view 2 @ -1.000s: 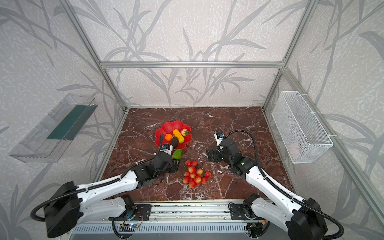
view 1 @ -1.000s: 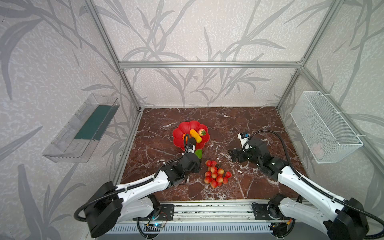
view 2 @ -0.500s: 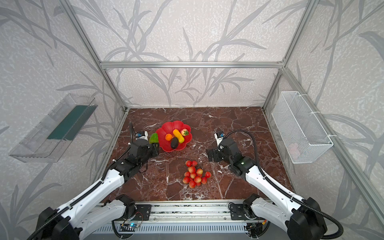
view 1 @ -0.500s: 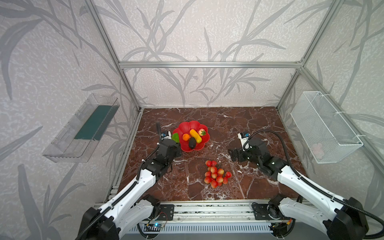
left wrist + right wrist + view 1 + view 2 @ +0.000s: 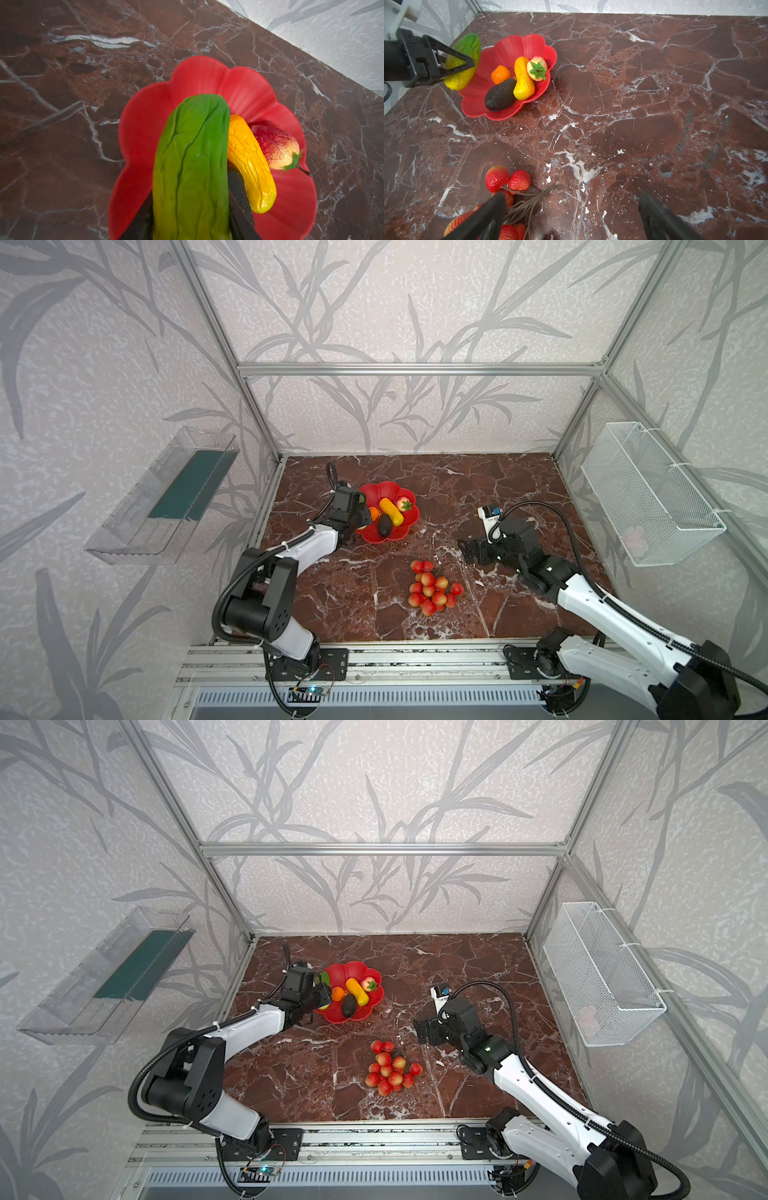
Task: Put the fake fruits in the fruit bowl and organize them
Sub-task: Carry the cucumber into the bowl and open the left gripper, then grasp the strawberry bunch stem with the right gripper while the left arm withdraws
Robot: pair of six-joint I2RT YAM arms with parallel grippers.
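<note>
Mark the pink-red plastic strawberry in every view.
In a top view: pink-red plastic strawberry, far right in the glossy red scalloped bowl.
In a top view: strawberry, same spot.
Left wrist: strawberry beside the yellow-orange oblong plastic fruit.
Right wrist: strawberry, green cap showing.
Shared landmark: that yellow-orange fruit alongside.

Clear tray (image 5: 133, 526) on one wall; wire basket (image 5: 640, 489) opposite; marble tabletop (image 5: 478, 472) between.

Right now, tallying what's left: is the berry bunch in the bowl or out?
Out: berry bunch lies on the table, apart from the bowl.
</note>
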